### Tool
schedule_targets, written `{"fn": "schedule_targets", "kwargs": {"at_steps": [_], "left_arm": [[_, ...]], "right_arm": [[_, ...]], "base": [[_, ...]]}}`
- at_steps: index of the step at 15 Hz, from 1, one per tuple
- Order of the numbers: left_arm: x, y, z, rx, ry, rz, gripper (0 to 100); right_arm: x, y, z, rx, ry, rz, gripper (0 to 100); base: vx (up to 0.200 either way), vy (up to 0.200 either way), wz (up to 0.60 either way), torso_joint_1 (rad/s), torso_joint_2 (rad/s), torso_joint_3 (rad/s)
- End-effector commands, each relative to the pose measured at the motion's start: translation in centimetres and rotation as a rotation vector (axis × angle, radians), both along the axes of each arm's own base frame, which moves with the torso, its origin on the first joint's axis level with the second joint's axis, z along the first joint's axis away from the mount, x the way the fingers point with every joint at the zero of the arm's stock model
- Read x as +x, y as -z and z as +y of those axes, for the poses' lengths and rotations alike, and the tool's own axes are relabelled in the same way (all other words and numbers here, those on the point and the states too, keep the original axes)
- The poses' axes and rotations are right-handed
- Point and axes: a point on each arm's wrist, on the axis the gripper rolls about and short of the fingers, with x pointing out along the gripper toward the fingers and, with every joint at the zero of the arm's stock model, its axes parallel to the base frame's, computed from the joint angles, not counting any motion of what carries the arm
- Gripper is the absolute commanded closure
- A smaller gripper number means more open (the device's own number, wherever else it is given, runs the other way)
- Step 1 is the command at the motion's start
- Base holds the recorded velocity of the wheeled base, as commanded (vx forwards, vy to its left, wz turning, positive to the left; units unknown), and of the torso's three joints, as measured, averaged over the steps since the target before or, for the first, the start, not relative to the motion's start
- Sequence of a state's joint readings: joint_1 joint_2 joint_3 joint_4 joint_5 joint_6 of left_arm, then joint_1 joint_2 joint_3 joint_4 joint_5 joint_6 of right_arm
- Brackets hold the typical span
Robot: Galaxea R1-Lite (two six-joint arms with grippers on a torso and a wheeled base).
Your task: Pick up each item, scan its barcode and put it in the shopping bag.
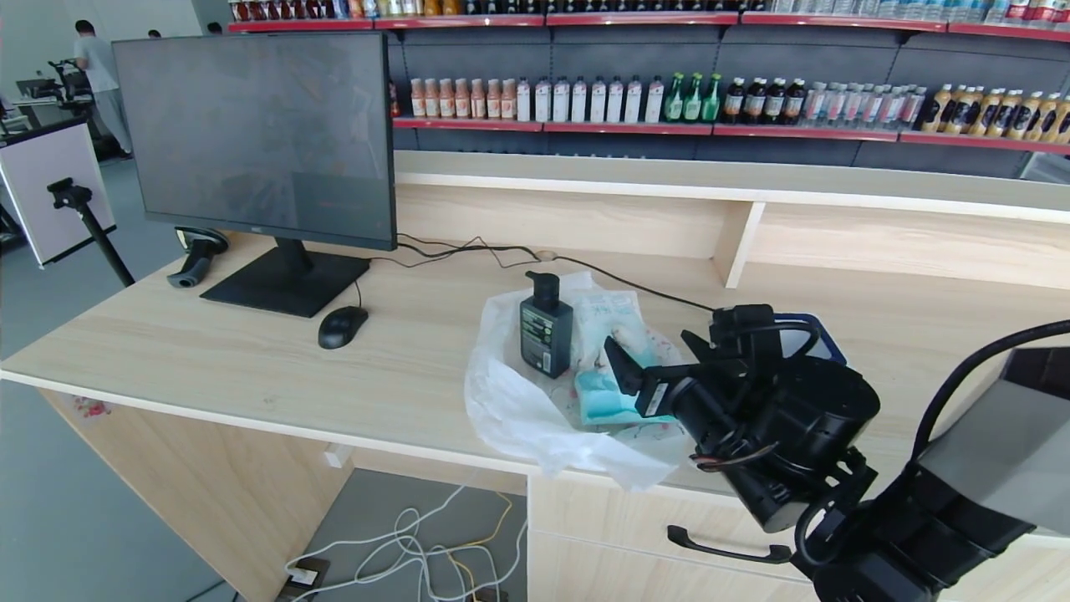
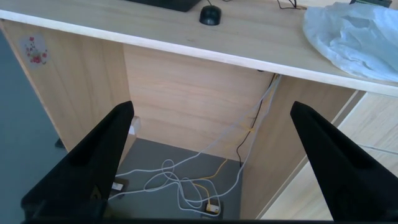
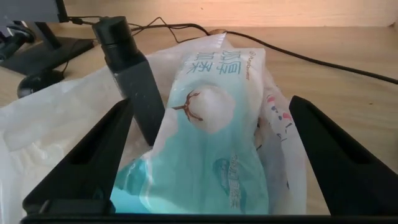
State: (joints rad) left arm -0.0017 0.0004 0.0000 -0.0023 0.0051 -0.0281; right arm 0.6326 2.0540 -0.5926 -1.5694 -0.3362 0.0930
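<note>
**Item:** soft tissue pack, teal and white, lying flat in the open shopping bag on the table.
**With it in the bag:** dark bottle, upright, just beside the pack.
**Right end effector**: close above the pack, fingers spread, holding nothing.
**Left end effector**: higher than the table top, out in front of the table edge, spread, empty.
**Handling note:** this looks like a release into the bag. The arm should rise straight up, so the fingers neither snag the thin film nor tip the bottle.
</note>
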Motion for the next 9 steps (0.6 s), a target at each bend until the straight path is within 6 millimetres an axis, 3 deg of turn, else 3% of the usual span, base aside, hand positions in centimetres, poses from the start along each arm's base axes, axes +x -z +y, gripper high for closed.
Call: {"fn": "schedule_targets", "kwargs": {"at_steps": [1, 4, 9], "left_arm": [[0.0, 0.0, 0.0, -0.001, -0.001, -0.001, 0], [0.0, 0.0, 0.0, 0.0, 0.0, -0.001, 0], [0.0, 0.0, 0.0, -0.001, -0.001, -0.001, 0]], "right_arm": [[-0.7, -1.3, -0.4, 0.019, -0.001, -0.027, 0], [-2.1, -2.6, -1.5, 0.036, -0.002, -0.043, 0], [-7.7, -4.7, -5.8, 0.075, 0.0, -0.048, 0]], "base": [[0.0, 0.0, 0.0, 0.0, 0.0, 0.0], [0.0, 0.0, 0.0, 0.0, 0.0, 0.0], [0.0, 0.0, 0.0, 0.0, 0.0, 0.0]]}}
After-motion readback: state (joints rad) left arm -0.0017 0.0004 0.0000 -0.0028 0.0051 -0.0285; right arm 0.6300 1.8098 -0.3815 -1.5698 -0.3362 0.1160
